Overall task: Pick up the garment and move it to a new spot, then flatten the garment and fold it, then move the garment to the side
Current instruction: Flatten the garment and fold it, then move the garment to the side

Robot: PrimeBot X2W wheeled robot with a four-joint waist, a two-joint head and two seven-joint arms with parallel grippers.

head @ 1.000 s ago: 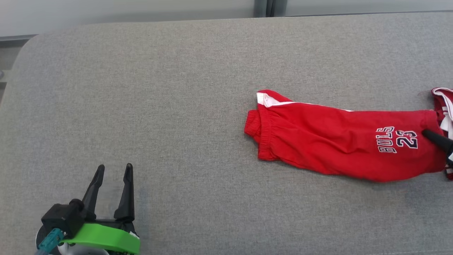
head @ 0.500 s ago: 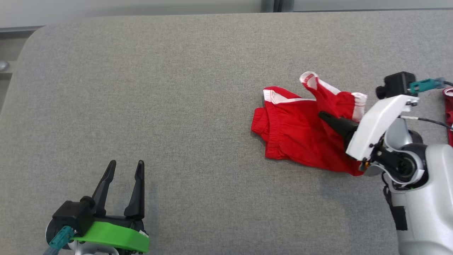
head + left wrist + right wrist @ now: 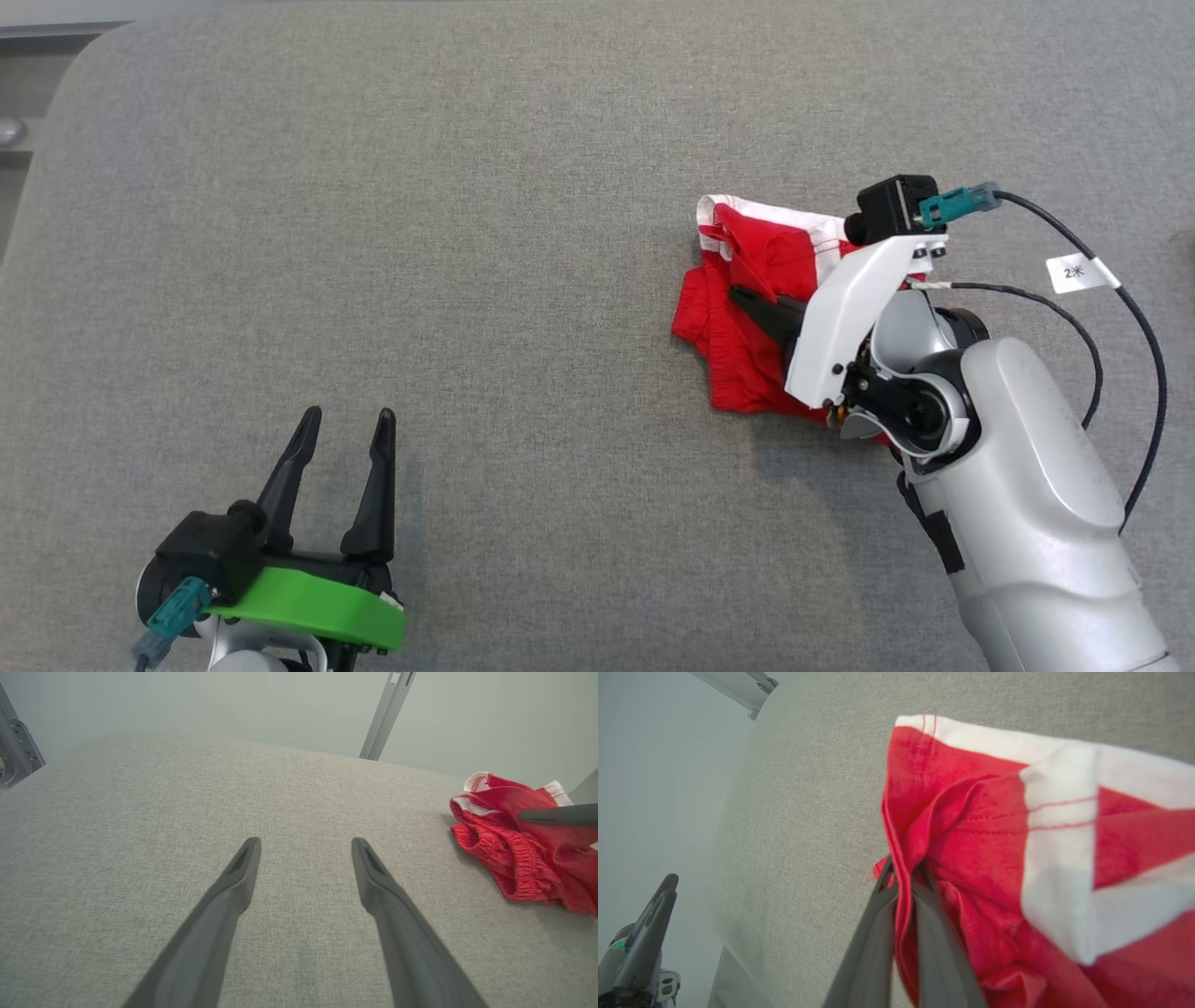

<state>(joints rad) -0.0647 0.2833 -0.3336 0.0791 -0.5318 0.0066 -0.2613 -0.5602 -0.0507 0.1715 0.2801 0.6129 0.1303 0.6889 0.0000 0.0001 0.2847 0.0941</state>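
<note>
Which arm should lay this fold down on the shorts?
Right. The right gripper is shut on a fold of the red shorts; the left gripper stands open over the grey cushion, apart from them.

The left hand (image 3: pixel 348 415) is showing two long dark fingers (image 3: pixel 376 485), a bright green cover (image 3: pixel 308 611) and a teal connector (image 3: pixel 177 605). The right hand (image 3: pixel 738 294) is wearing a white cover (image 3: pixel 840 317), a tagged black cable (image 3: pixel 1034 217) running to its teal plug (image 3: pixel 952 203), beside a silver-grey forearm (image 3: pixel 1027 485).
</note>
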